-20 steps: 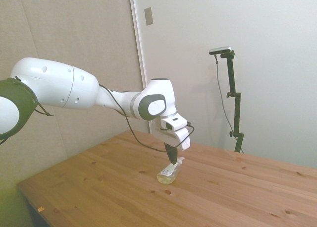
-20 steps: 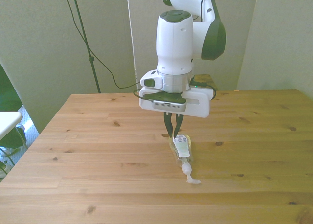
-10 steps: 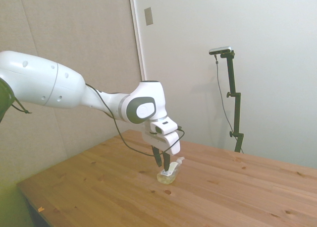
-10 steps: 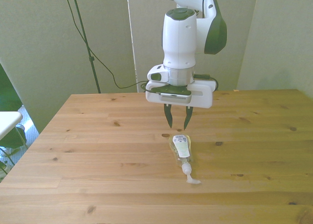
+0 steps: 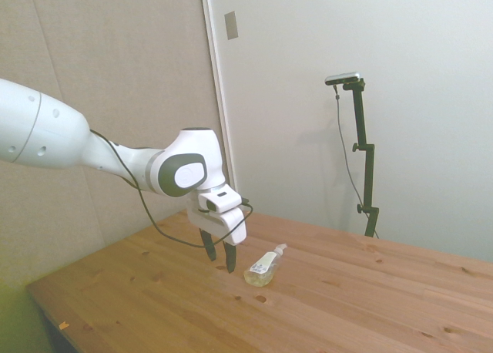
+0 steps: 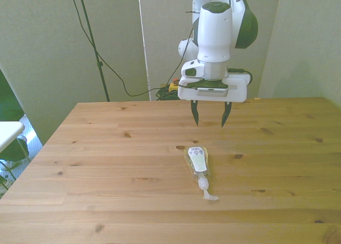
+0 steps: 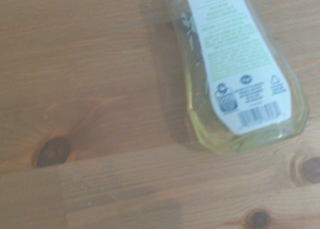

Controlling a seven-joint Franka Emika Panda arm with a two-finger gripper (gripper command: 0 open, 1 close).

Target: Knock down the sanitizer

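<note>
Tool (image 6: 210, 116) first: I see its fingers spread apart, empty, hanging above the tabletop (image 6: 106, 164) and clear of the sanitizer (image 6: 198, 163). That bottle lies on its side mid-tabletop, white nozzle toward the front view's near edge, label (image 7: 235, 54) facing up.

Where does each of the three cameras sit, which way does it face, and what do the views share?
Side view: off one side of the table, looking across; the arm and open gripper show.
Front view: across the table, facing the robot; forearm and gripper show.
Wrist view: on the wrist, looking down at the wood; no robot parts show.
Shared: the sanitizer, lying on its side.
</note>
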